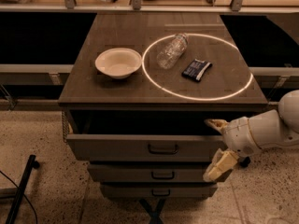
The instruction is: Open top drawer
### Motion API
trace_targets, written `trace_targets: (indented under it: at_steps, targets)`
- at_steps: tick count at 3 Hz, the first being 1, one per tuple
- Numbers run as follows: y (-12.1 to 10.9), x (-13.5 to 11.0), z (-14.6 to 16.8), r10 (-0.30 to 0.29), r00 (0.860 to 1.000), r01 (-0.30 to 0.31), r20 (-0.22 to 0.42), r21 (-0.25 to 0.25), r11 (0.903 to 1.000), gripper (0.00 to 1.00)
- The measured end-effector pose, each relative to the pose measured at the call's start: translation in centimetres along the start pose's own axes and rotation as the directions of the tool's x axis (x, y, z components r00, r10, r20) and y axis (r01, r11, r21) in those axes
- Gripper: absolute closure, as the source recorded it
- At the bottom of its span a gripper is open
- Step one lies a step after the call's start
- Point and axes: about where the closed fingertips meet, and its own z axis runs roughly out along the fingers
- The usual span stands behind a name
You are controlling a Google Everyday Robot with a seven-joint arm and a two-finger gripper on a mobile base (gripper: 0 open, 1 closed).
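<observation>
The top drawer [140, 146] is a wide grey-beige panel with a small dark bail handle [163, 149] at its centre. It stands pulled out from under the dark tabletop, with a dark gap behind its front. My gripper [216, 146] is at the drawer's right end, to the right of the handle. Its fingers are spread wide, one fingertip [216, 123] above the drawer front's top edge and one [216, 168] below it. It holds nothing.
Two narrower drawers [156, 174] sit below, closed. On the tabletop [121, 92] lie a white bowl [118, 63] and, inside a lit ring, a clear plastic bottle on its side [171, 50] and a dark snack packet [196, 69]. A dark pole [21, 190] leans at lower left.
</observation>
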Motion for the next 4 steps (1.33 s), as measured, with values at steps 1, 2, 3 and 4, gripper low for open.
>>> trace_targets:
  at_steps: [1, 2, 3, 4]
  targets:
    - [-0.2, 0.79, 0.53, 0.006, 1.0, -0.006, -0.019, -0.002, 1.0, 0.06]
    - [-0.34, 1.01, 0.87, 0.005, 1.0, -0.005, -0.028, -0.005, 1.0, 0.23]
    - [-0.32, 1.03, 1.27, 0.0, 0.999, 0.0, -0.036, -0.017, 0.9999, 0.46]
    - [-0.07, 1.03, 1.21, -0.002, 0.999, 0.001, -0.035, -0.026, 0.9997, 0.44]
